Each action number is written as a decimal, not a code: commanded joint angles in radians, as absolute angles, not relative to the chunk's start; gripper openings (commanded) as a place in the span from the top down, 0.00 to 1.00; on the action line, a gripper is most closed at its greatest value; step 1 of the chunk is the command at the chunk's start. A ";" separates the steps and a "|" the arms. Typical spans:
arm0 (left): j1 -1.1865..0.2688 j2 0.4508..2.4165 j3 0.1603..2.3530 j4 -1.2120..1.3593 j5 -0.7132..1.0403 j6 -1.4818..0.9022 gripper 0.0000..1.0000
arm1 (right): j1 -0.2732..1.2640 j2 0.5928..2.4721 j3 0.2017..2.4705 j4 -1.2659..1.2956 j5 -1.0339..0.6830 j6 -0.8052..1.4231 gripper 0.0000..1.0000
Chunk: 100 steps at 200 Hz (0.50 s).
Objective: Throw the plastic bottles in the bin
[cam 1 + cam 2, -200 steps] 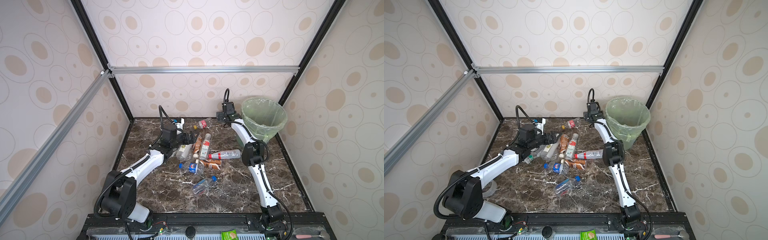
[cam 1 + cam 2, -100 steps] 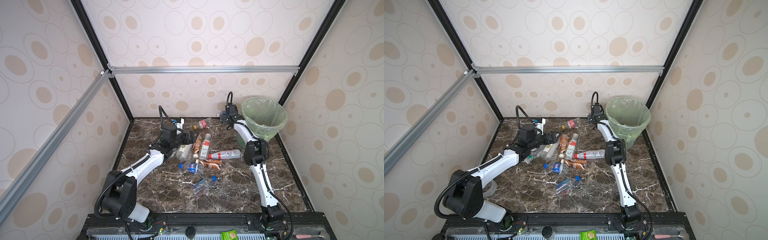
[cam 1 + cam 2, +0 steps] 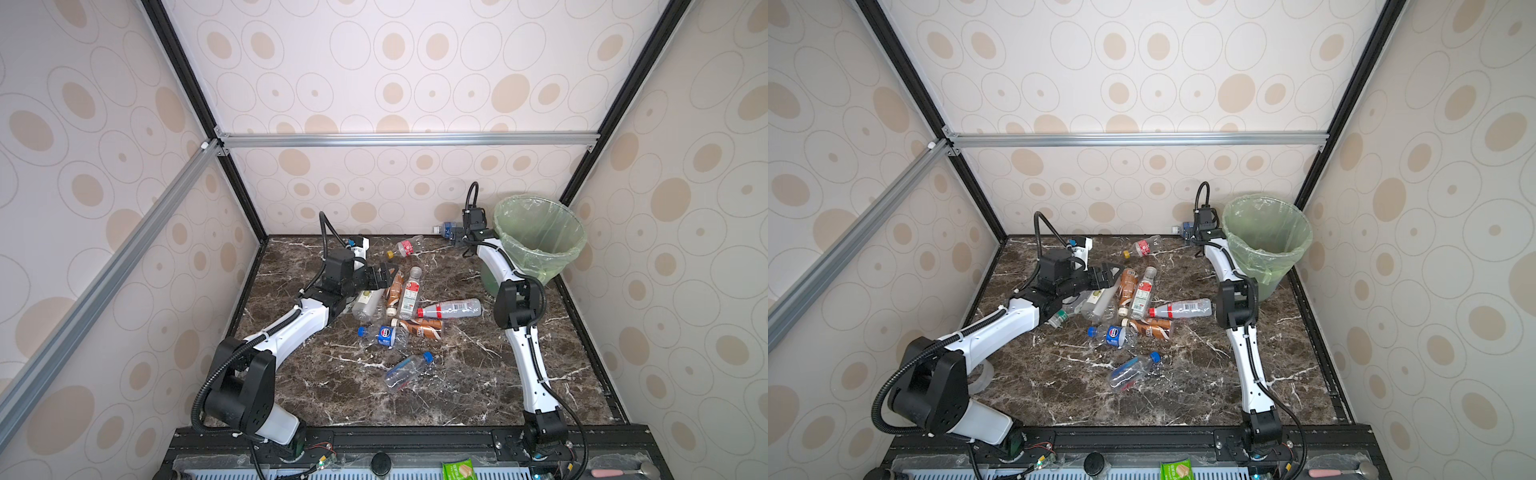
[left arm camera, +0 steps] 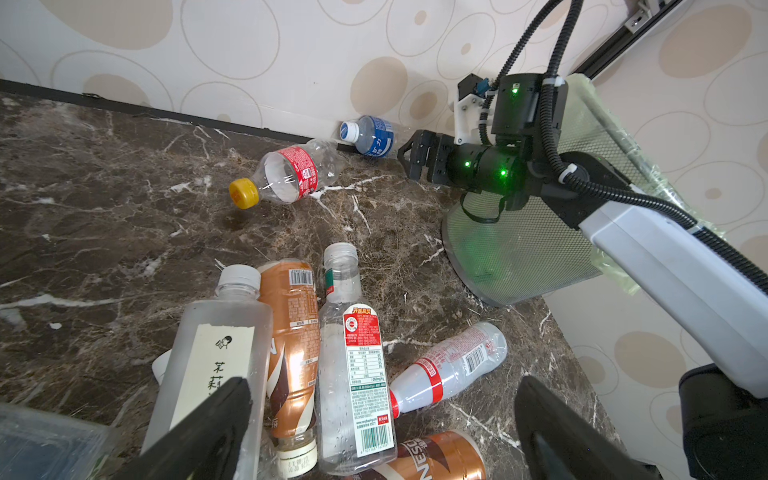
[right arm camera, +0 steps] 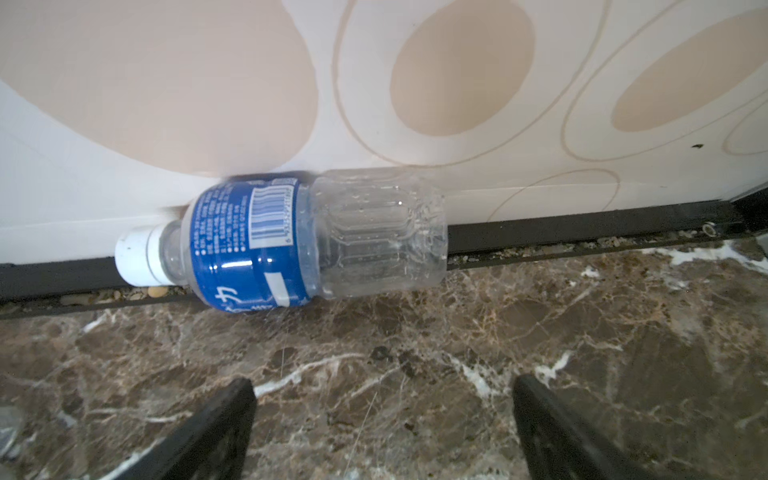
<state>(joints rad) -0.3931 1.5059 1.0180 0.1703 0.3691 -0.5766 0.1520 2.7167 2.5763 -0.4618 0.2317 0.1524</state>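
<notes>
The bin, lined with a pale green bag, stands in the back right corner. A blue-labelled, white-capped plastic bottle lies against the back wall. My right gripper is open and empty just short of it. Several bottles lie in a pile mid-floor: a brown-wrapped one, a clear red-labelled one and a frosted square one. My left gripper hovers open over them, holding nothing.
A yellow-capped bottle lies near the back wall. A red-capped bottle, a second brown one, a blue-labelled one and a blue-capped one lie further forward. A clear tape roll sits by the left arm's base.
My right wrist has shifted slightly to the right, toward the bin. The left arm and the bottles have not moved.
</notes>
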 commanded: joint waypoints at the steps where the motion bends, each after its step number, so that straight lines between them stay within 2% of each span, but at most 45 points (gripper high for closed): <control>1: -0.386 1.516 1.067 0.167 0.373 -0.572 0.01 | 0.113 2.718 2.600 -0.422 0.145 0.211 0.01; 100: -0.374 1.552 1.095 0.141 0.383 -0.566 0.01 | 0.075 2.801 2.666 -0.342 -0.072 0.256 0.01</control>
<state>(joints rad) -0.3889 1.5433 1.0416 0.1509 0.3733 -0.5762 0.0795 2.7480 2.6240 -0.3599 -0.0044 0.2180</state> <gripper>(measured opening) 0.990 0.992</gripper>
